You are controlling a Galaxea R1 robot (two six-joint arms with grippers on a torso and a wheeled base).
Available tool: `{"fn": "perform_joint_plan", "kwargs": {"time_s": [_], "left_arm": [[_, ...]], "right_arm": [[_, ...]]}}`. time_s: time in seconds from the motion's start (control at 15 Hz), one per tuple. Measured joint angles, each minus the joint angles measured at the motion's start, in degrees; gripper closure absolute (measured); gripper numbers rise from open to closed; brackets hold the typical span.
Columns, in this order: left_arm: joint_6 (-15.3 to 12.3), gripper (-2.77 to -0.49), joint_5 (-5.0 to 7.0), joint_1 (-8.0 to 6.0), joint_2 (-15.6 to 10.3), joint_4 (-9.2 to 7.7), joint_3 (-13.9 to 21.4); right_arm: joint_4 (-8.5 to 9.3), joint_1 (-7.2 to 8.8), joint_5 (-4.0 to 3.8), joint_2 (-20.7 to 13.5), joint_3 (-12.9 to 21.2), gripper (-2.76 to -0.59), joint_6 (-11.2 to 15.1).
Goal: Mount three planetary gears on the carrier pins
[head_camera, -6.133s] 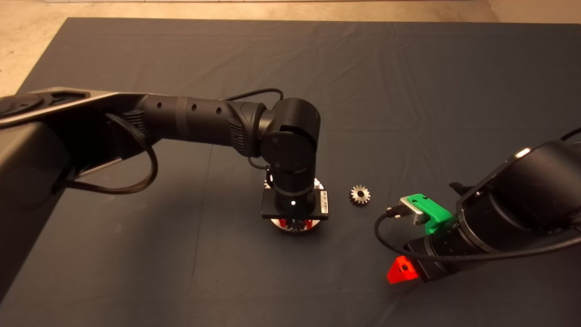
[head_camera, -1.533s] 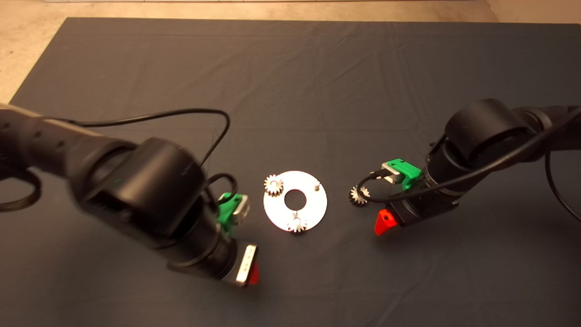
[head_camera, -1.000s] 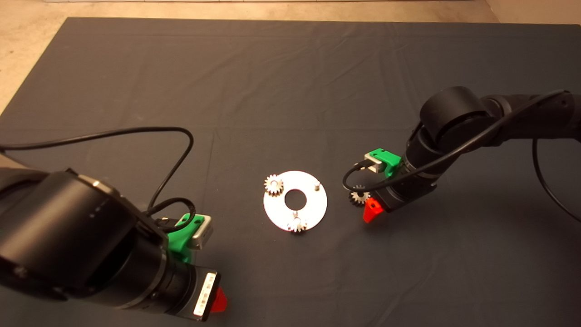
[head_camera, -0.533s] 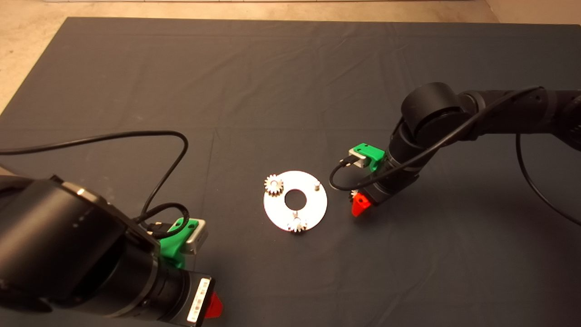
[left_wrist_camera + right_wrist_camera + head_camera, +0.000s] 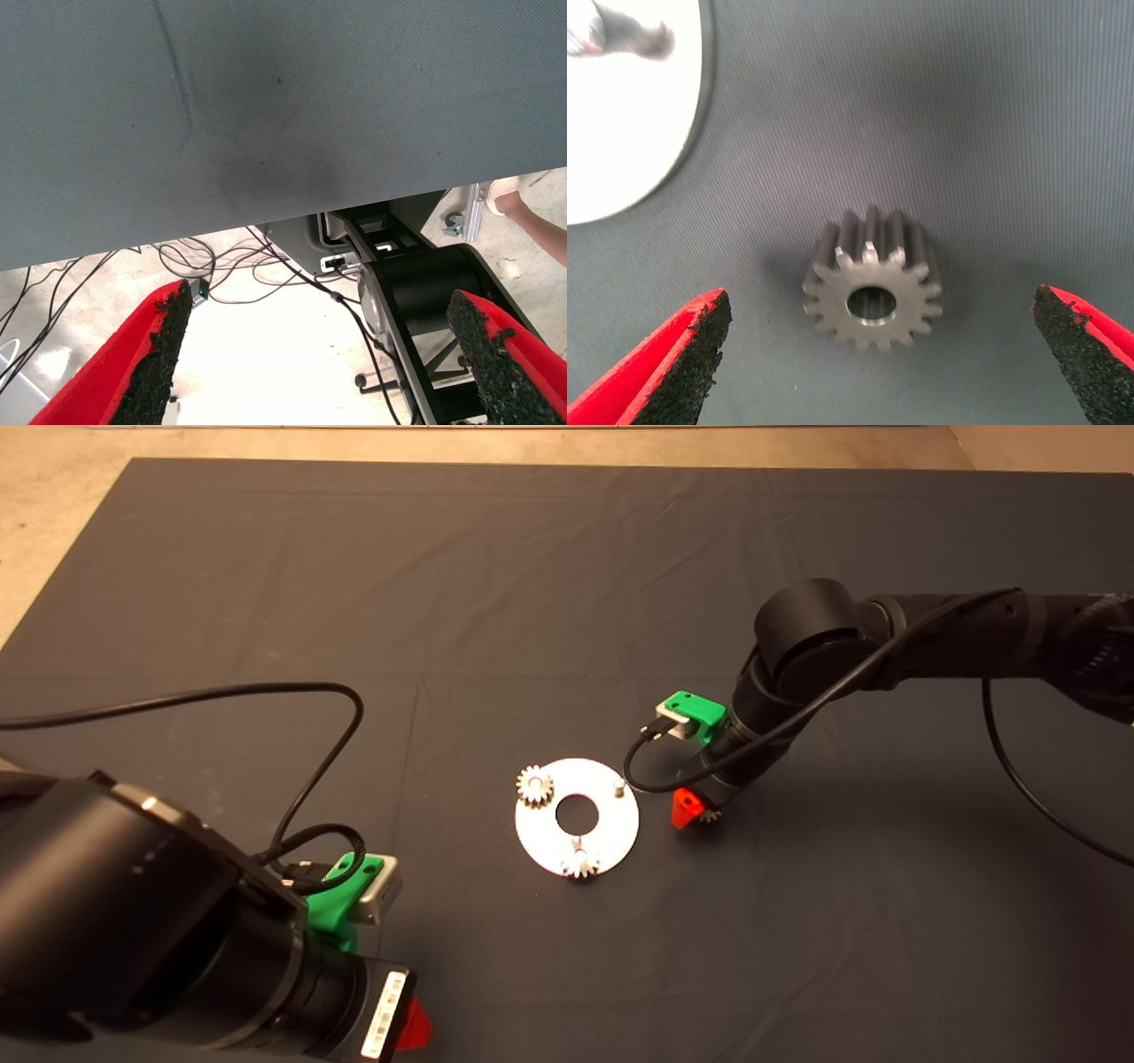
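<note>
Mat [image 5: 567,584]: the whole frame is filled by it, apart from a strip of floor along the upper edge.
Left arm: it is parked at the lower left; the left gripper [image 5: 328,359] is held part open, with nothing between the pads, and only mat edge, cables and floor are seen past it.
Right arm: it is brought in from the right edge, with the right gripper [image 5: 877,363] set low over the mat just right of the disc, its fingers spread wide on either side of the loose gear.
Disc [image 5: 540,837]: it is laid flat at the frame's centre.
Gears on pins: one [image 5: 535,786] is seated at the disc's upper left, one [image 5: 580,863] at its lower edge.
Loose gear [image 5: 873,279]: it is laid flat on the mat, beside the disc rim and apart from it, untouched by either pad.
Bare pin [image 5: 618,785]: it is left free at the disc's upper right.
Step in hand: the third gear is judged about to be grasped.
Next move: a squeeze across the teeth is called for, then a lift and a bore-to-pin alignment.
Hidden: in the head view the loose gear is almost wholly covered by the right gripper.
</note>
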Motion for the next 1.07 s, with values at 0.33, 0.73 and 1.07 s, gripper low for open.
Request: {"fn": "perform_joint_plan", "kwargs": {"time_s": [0.33, 0.73, 1.07], "left_arm": [[0.0, -2.04, -0.02, 0.00, 0.0, 0.00, 0.0], [-0.1, -2.04, -0.02, 0.00, -0.1, -0.02, 0.0], [-0.1, -2.04, 0.00, 0.00, -0.1, -0.02, 0.0]], "right_arm": [[-1.27, -0.02, -0.02, 0.1, -0.4, -2.36, -0.9], [-1.99, -0.05, -0.02, 0.2, -0.4, -2.09, -2.2], [-2.27, -0.18, 0.00, 0.1, 1.3, -2.09, -2.7]]}}
